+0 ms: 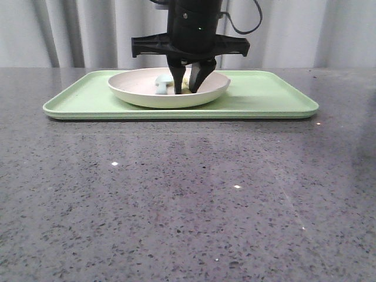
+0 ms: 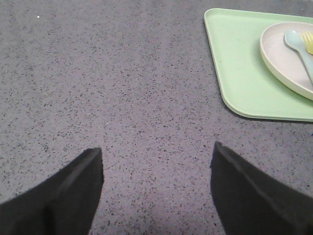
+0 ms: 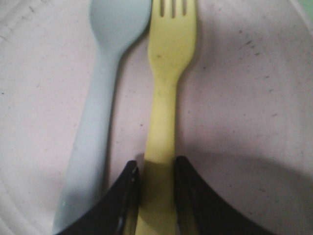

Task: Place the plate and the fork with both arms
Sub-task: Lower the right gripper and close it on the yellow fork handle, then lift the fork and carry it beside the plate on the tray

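The cream-white plate (image 1: 141,94) sits on the light-green tray (image 1: 264,97). The yellow fork (image 3: 171,49) lies in the plate (image 3: 234,98), beside a pale blue-green spoon (image 3: 105,122). My right gripper (image 1: 187,89) reaches down into the plate. In the right wrist view its jaws (image 3: 156,169) press on both sides of the fork's handle, and the fork still rests on the plate. My left gripper (image 2: 156,152) is open and empty over bare table, left of the tray (image 2: 239,63). It is out of the front view. The plate (image 2: 279,54) and fork (image 2: 308,43) also show in the left wrist view.
The spoon (image 1: 163,82) lies right next to the fork, close to one right finger. The tray stands at the back of the grey speckled table (image 1: 188,194). A grey curtain hangs behind it.
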Robot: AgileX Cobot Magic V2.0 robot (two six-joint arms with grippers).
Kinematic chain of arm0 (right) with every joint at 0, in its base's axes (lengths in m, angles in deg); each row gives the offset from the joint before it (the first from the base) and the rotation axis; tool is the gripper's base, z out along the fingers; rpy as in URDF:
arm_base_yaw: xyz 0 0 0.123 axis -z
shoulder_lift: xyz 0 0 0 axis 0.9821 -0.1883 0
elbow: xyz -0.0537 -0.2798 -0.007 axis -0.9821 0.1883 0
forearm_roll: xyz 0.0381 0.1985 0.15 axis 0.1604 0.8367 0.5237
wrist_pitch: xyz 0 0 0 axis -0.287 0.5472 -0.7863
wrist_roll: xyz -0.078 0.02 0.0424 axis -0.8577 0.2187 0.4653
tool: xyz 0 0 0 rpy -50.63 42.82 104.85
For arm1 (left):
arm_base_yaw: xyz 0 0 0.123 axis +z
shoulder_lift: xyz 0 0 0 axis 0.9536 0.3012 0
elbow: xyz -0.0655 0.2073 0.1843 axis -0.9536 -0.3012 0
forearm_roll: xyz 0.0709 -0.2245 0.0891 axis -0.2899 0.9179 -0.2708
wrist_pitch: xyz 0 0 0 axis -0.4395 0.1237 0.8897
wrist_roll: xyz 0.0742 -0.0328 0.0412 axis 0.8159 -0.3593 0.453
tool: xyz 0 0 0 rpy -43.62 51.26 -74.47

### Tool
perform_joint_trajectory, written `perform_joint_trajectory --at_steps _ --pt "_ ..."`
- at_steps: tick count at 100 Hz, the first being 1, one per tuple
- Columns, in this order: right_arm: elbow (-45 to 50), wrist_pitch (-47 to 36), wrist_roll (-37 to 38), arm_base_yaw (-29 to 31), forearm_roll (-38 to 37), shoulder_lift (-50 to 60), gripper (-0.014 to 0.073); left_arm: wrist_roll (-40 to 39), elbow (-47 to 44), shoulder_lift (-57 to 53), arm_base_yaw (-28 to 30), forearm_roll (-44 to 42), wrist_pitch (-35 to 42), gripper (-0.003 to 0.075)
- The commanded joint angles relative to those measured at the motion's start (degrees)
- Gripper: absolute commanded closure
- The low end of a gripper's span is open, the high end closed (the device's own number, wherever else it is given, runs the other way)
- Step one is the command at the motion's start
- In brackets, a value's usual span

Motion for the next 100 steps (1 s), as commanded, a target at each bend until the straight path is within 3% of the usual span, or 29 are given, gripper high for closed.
perform_joint_trajectory --at_steps 1,100 --pt "-1.51 -0.36 0.46 0.05 -0.98 3.06 0.0475 -0.5 1.52 0.03 0.24 0.39 4.49 0.0258" --pt "-1.57 0.5 0.46 2.63 -4.87 11.55 0.0483 -0.5 1.52 0.03 0.24 0.39 4.59 0.0258"
